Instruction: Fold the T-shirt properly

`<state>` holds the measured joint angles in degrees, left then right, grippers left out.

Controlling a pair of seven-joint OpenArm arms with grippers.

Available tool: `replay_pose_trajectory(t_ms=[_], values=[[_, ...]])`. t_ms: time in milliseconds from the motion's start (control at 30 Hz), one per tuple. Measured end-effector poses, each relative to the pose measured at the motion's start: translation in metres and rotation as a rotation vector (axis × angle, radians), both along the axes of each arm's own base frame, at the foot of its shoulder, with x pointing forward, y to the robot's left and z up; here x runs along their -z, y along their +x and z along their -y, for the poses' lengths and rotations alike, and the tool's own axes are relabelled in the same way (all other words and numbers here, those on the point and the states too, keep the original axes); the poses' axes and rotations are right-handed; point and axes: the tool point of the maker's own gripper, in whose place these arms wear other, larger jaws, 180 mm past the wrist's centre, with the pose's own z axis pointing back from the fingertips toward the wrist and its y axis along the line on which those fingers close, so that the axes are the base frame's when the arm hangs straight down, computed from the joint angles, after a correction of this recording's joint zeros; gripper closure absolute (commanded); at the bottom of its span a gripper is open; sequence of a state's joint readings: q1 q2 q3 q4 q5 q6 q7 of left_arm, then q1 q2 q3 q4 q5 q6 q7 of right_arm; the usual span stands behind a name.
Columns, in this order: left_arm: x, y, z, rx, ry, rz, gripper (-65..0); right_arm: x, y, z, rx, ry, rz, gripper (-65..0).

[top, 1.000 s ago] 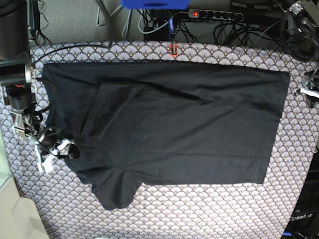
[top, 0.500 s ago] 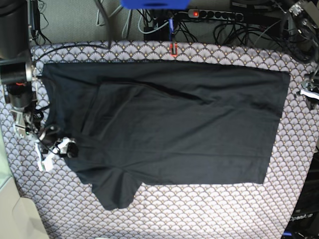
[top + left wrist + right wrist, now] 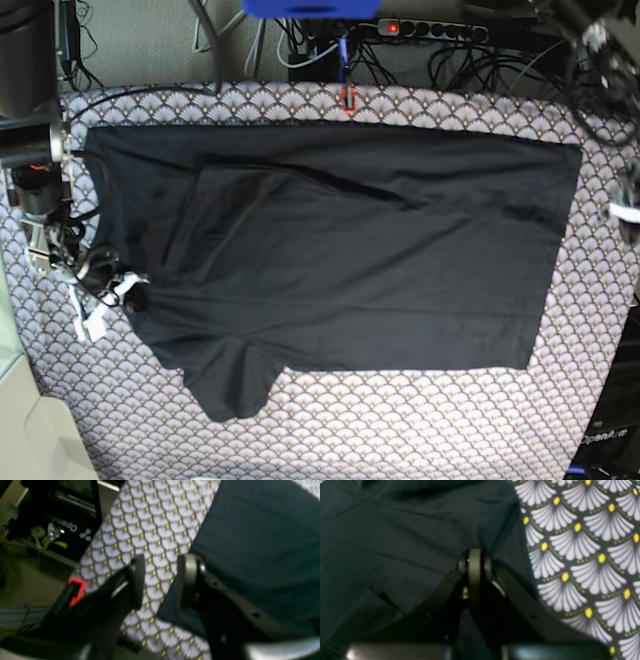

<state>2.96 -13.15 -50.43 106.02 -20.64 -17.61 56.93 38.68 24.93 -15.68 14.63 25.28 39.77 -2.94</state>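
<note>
The black T-shirt [image 3: 340, 250] lies spread flat on the scallop-print tablecloth [image 3: 420, 430], its upper sleeve folded in over the body and its lower sleeve [image 3: 230, 385] sticking out toward the front. In the base view my right gripper [image 3: 133, 296] sits at the shirt's left edge. In the right wrist view the right gripper [image 3: 475, 563] is shut with the T-shirt [image 3: 395, 542] pinched at the tips and creases running toward them. My left gripper [image 3: 161, 580] stands open over the T-shirt's [image 3: 250, 542] corner, one finger [image 3: 187, 580] above the cloth's edge and the other [image 3: 136, 580] above the tablecloth.
A power strip [image 3: 430, 28] and tangled cables lie behind the table, with a small red clip [image 3: 348, 98] at its back edge. In the left wrist view the table edge drops off to a black box [image 3: 75, 527] on the floor.
My right gripper has gone from open to shut on the T-shirt's left edge and shifted slightly inward. The left gripper's opening is unchanged.
</note>
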Motion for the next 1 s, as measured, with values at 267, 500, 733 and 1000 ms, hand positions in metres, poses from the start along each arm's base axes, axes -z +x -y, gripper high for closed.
replay_pose_trajectory(t_ms=[267,500,733,1000], values=[[0.013,0.073,0.026,0.055,-0.082,0.003,-30.5,-0.001,0.0,0.0,-0.007,-0.004,0.002,0.0],[0.028,0.102,0.045,0.092,-0.056,-0.071,-31.2,-0.006,0.0,0.011,-0.008,-0.031,0.007,0.0],[0.041,0.113,0.044,0.083,-0.043,-0.021,-31.6,-0.034,0.011,0.012,-0.065,-0.08,0.078,0.0],[0.058,0.112,0.043,0.076,-0.051,-0.053,-31.6,-0.032,0.003,0.009,-0.099,-0.101,0.073,-0.1]])
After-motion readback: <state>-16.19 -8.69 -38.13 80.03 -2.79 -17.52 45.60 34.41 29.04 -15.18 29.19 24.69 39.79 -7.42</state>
